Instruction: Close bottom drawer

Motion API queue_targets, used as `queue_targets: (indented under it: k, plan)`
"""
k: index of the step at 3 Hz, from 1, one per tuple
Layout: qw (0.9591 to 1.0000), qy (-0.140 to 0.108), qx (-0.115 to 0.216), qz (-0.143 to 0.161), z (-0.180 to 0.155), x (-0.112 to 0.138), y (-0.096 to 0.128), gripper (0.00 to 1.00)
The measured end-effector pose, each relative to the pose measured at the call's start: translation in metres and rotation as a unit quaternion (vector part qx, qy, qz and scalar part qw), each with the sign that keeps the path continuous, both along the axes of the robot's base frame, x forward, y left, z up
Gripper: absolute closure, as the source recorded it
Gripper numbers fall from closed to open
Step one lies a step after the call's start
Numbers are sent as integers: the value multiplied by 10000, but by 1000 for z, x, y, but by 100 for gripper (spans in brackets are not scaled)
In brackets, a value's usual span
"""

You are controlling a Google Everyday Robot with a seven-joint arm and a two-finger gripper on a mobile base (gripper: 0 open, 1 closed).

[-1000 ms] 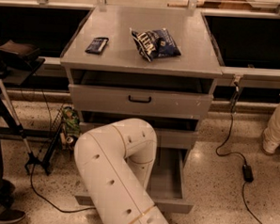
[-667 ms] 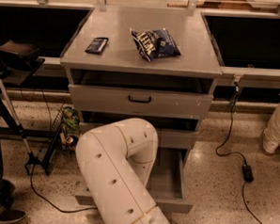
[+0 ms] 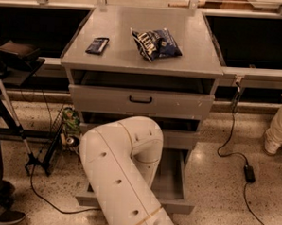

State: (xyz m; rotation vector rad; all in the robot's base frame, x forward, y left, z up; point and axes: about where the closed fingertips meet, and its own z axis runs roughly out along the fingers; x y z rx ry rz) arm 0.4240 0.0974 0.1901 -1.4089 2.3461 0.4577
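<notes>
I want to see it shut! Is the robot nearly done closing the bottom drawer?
Nothing done yet: the bottom drawer is pulled far out. In hand: the white arm bends down over it, hiding the gripper behind it. Left: the whole push in.

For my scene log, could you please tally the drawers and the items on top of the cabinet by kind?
Drawers: 3 (top drawer, middle drawer, bottom drawer pulled out)
Chip bag: 1
Small dark packet: 1
Total: 5
The gripper is out of view, hidden behind the white arm.
</notes>
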Motion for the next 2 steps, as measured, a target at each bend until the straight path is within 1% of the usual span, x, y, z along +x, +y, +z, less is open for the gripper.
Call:
queue_targets:
  k: [1,2]
  plan:
    - [9996,-41,121,244,3,-6,13,87]
    - [9985,-156,261,451,4,-9,34,100]
